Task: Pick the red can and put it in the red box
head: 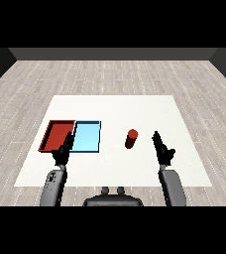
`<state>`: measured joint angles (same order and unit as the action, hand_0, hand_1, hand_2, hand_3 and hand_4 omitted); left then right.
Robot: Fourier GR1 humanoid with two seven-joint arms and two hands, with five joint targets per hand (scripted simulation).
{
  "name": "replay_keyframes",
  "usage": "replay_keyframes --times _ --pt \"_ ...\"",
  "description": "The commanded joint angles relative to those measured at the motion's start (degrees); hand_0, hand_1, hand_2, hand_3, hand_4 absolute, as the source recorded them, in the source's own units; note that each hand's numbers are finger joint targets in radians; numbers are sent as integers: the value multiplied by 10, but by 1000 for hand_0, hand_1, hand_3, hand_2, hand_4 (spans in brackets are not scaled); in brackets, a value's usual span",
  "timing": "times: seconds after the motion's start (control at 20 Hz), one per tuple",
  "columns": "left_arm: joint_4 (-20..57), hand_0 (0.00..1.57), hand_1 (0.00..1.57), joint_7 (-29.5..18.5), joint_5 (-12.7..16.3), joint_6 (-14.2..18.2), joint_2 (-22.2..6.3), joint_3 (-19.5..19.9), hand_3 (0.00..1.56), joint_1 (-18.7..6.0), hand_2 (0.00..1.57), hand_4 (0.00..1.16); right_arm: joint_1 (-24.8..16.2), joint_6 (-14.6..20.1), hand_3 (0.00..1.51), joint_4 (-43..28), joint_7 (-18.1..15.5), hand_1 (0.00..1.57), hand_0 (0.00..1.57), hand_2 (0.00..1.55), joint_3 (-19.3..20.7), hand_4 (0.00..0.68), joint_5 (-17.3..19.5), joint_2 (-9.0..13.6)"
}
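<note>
The red can stands upright on the white table, right of the trays. My right hand is a short way to the can's right, apart from it, with its fingers straight and pointing away from me. The red tray lies at the left with the light blue tray beside it on its right. My left hand hovers over the near edge where the two trays meet, fingers straight, holding nothing.
Both grey forearms come in from the lower corners. The table's far half and its right side beyond my right hand hold no objects. Grey wooden floor surrounds the table.
</note>
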<state>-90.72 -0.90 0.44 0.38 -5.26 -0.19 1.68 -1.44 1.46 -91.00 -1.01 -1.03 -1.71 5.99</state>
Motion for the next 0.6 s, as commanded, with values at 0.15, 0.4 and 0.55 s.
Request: replay_keyframes --times 0.15,0.4,0.55 --pt "2 0 0 -3 -4 -13 0 1 0 -12 0 0 2 -85 0 26 -29 0 0 0 88 0 -63 68" --pt "-48 0 0 -179 38 -31 20 23 0 -33 0 0 21 -141 0 -3 -145 0 0 0 106 0 -104 77" --pt "-16 0 0 -226 37 -42 16 33 0 -30 0 0 -3 -197 0 38 -197 0 0 0 133 0 -137 91"
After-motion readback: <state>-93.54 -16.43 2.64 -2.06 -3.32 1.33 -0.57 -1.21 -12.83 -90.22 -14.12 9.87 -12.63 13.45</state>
